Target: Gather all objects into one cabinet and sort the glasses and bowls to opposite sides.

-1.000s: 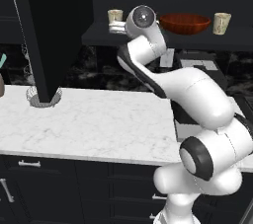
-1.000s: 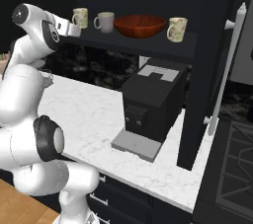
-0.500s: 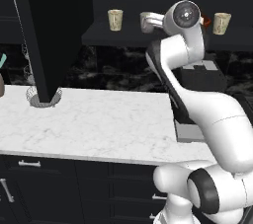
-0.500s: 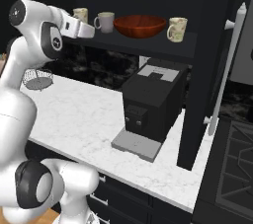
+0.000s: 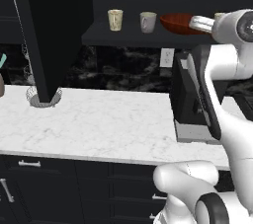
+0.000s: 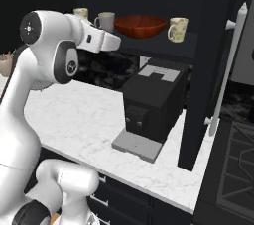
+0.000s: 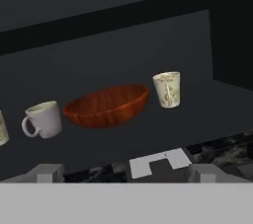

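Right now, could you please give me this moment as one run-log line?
gripper: open, empty, facing shelf | shelf order: tumbler, cup, bowl, tumbler | sorting: unfinished

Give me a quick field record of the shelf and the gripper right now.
shelf: dark, open, above the counter
order along it in the right base view: tumbler, cup, bowl, tumbler
bowl: upright, between the cup and the right tumbler, apart from both
gripper: open, empty, facing the shelf short of the bowl
coffee machine: on the counter under the shelf
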